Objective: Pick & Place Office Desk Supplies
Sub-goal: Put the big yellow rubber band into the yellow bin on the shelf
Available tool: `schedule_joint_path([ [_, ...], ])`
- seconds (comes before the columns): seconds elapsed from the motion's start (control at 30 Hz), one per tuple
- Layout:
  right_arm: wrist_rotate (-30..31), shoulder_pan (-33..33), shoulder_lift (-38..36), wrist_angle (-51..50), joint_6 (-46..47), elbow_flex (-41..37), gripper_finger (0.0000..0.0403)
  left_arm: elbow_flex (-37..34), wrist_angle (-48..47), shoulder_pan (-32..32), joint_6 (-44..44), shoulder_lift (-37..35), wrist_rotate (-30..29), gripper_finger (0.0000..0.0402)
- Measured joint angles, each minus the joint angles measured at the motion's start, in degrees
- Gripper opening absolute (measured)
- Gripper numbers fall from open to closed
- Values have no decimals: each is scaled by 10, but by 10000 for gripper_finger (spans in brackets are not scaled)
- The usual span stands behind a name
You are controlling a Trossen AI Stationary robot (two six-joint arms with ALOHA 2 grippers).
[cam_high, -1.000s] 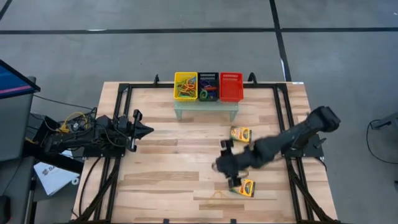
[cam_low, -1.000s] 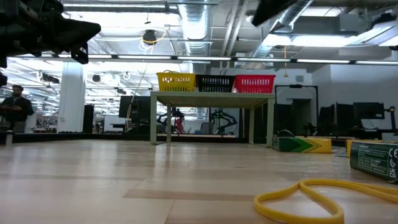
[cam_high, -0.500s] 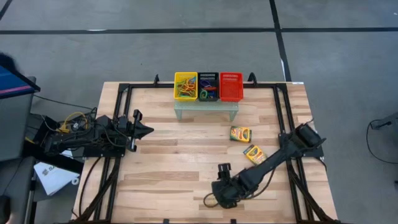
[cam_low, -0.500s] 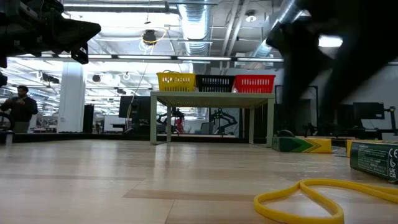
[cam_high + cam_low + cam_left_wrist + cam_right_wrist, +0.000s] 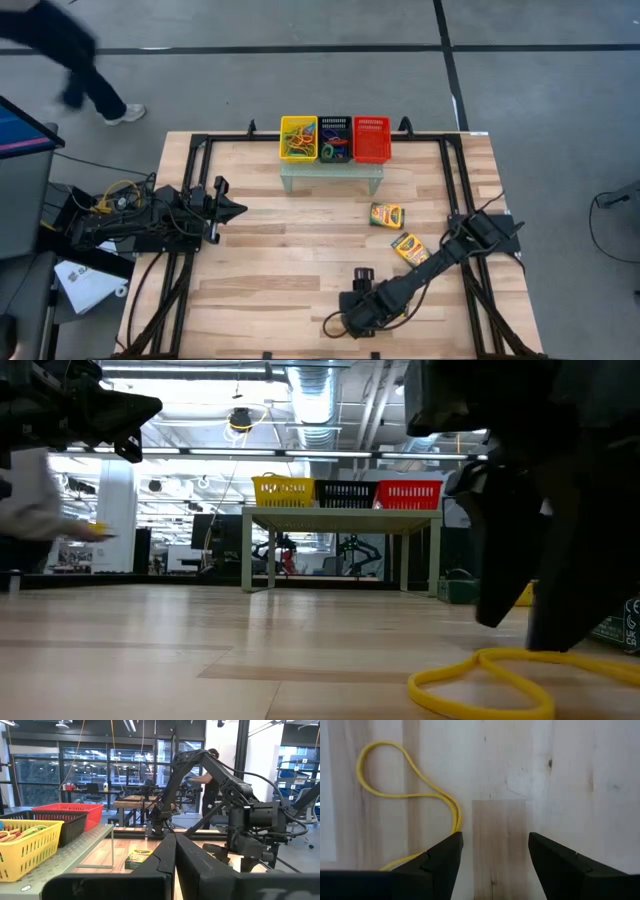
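Because the yellow rubber band (image 5: 405,795) lies flat on the table (image 5: 280,260) near its front edge, I hold my right gripper (image 5: 492,857) low over it, jaws spread, one finger at the loop's strand and nothing gripped; two crayon boxes (image 5: 387,215) lie apart behind my arm; my left gripper (image 5: 175,850) waits pinched shut at the left side; on the stand, the yellow basket (image 5: 298,138) and black basket (image 5: 335,139) hold coloured bands, the red basket (image 5: 371,139) looks bare

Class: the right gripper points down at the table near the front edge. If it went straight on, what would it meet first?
Most likely bare table. The right gripper is open, pointing straight down; the yellow rubber band lies beside one finger, not between the two.
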Motion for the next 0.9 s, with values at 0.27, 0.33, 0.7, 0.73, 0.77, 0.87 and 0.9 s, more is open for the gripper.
schedule_joint_path([
  [0.27,-7,15,-4,-30,-15,66,224,0,0,0,0,0,0,0],
  [0.33,-6,13,-3,-16,-12,69,222,0,0,0,0,0,0,0],
  [0.7,39,21,-3,25,36,36,208,0,0,0,0,0,0,0],
  [0.73,40,22,-3,29,39,33,207,0,0,0,0,0,0,0],
  [0.77,41,22,-3,32,42,31,206,0,0,0,0,0,0,0],
  [0.87,39,24,-3,64,51,13,205,0,0,0,0,0,0,0],
  [0.9,39,26,-3,74,51,4,205,0,0,0,0,0,0,0],
])
